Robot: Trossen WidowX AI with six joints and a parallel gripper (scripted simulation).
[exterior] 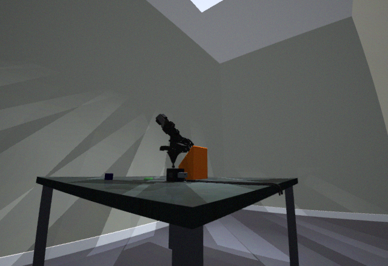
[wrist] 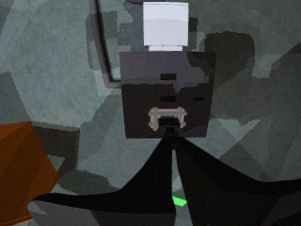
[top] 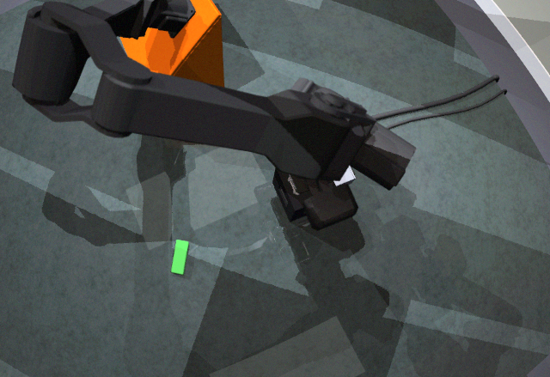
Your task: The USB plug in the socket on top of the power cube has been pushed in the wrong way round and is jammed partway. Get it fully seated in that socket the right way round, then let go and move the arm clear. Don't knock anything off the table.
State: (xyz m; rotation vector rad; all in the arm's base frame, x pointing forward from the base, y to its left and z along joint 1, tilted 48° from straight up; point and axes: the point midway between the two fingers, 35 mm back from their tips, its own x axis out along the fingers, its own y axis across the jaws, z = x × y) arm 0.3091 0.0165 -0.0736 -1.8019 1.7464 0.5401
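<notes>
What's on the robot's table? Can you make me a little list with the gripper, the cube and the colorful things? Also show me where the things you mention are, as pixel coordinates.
gripper: fingers closed on something small, at the power cube's top
held thing: probably the USB plug; too dark to be sure
power cube [exterior: 174,174] [wrist: 141,101]: black, on the table [exterior: 191,216]
white block [wrist: 166,24]: at one side of the cube
orange block [top: 199,51] [exterior: 199,163] [wrist: 23,169]: big, with a sloping side
green piece [top: 180,257] [exterior: 148,178] [wrist: 179,200]: flat on the table
dark blue block [exterior: 108,176]: small, on the table
plug fully in: cannot tell
</notes>
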